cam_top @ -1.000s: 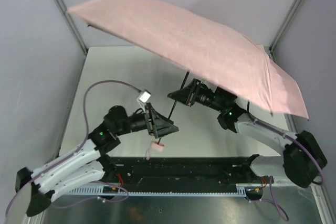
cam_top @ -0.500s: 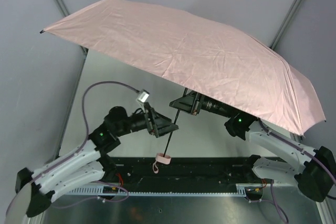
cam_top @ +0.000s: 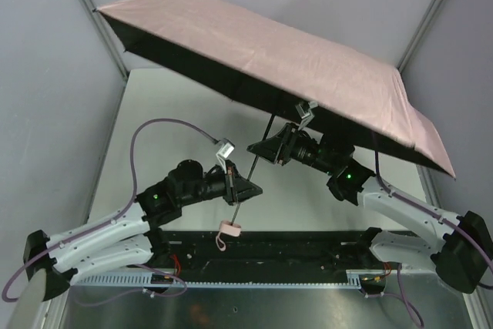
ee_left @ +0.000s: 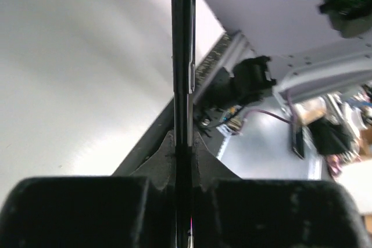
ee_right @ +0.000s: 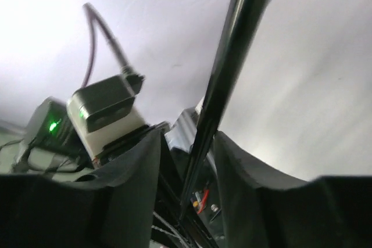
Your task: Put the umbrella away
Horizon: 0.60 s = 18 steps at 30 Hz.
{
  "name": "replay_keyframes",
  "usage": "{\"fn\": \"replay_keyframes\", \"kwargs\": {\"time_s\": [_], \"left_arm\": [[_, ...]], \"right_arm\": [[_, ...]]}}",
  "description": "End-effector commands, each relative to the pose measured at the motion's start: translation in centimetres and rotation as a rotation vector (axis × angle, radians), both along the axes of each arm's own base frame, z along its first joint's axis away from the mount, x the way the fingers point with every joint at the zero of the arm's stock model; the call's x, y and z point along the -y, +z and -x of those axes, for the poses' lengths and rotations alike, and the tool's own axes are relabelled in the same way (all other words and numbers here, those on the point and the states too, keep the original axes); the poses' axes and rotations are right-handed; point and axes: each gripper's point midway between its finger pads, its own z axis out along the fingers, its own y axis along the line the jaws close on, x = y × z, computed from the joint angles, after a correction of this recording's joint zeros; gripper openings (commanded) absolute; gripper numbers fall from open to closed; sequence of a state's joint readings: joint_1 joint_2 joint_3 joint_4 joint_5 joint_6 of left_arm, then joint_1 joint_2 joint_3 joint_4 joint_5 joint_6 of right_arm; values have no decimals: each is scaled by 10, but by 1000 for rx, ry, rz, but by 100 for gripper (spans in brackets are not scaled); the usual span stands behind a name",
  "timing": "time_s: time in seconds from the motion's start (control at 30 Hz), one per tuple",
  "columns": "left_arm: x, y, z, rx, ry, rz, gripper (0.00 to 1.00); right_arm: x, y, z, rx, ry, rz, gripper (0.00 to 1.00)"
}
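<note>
Above the table (cam_top: 169,105), the open umbrella (cam_top: 293,59) hangs tilted. Its pink canopy is high at the far left and low toward the right, with the dark underside showing. Its thin black shaft (cam_top: 253,166) slants down toward the near edge and ends in a small pink handle (cam_top: 229,228) with a strap. Left claw (ee_left: 183,146): clamped tight on the lower shaft, just above the handle. Right claw (ee_right: 189,146): higher, under the canopy, its fingers (ee_right: 136,190) parted on either side of the shaft with a gap on each side.
</note>
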<state>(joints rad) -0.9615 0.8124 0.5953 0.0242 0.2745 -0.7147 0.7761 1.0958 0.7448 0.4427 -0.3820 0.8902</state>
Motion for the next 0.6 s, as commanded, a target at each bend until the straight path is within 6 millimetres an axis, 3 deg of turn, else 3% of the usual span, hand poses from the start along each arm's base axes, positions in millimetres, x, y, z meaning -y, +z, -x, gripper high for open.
{"fn": "replay_keyframes", "kwargs": {"time_s": [0.0, 0.07, 0.2, 0.33, 0.47, 0.53, 0.57], "left_arm": [[-27, 42, -46, 174, 368, -29, 0], [-31, 47, -49, 191, 452, -61, 0], [-29, 50, -51, 235, 537, -160, 0], [-21, 51, -50, 254, 554, -203, 0], [-14, 53, -48, 254, 548, -215, 0], [-12, 52, -47, 257, 544, -229, 0], [-11, 51, -46, 257, 540, -236, 0]], "right_arm": [[14, 6, -37, 7, -278, 77, 55], [18, 3, -51, -34, -386, 121, 66], [22, 14, -65, -68, -576, 182, 75], [14, 18, -67, -96, -630, 218, 74], [11, 30, -67, -78, -631, 195, 60], [13, 35, -67, -59, -640, 190, 43], [14, 37, -67, -47, -636, 190, 28]]}}
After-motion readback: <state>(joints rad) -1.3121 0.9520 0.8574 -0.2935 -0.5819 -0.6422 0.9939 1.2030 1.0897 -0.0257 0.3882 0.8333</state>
